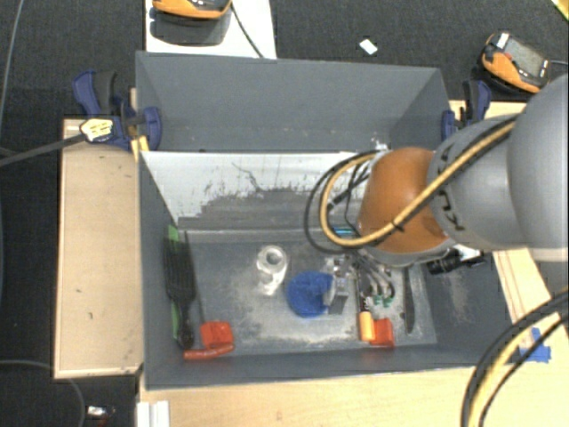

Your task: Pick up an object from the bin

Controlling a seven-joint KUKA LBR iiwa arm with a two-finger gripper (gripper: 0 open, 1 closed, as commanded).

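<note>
Just beside your end effector (341, 289) — clenched or released, you cannot tell — the rounded blue lump (308, 294) looks soft and light; pinch across its middle.

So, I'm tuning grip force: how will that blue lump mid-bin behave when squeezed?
The blue lump looks rounded and matte, perhaps foam or cloth, so it probably gives under pressure and weighs little. Its round outline suggests it may roll if pushed across the bin floor.

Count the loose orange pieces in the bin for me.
2. One orange-red piece sits front-left, at the black brush's near end; the other orange piece lies right of the blue lump, by the front wall. The arm may hide more.
</note>
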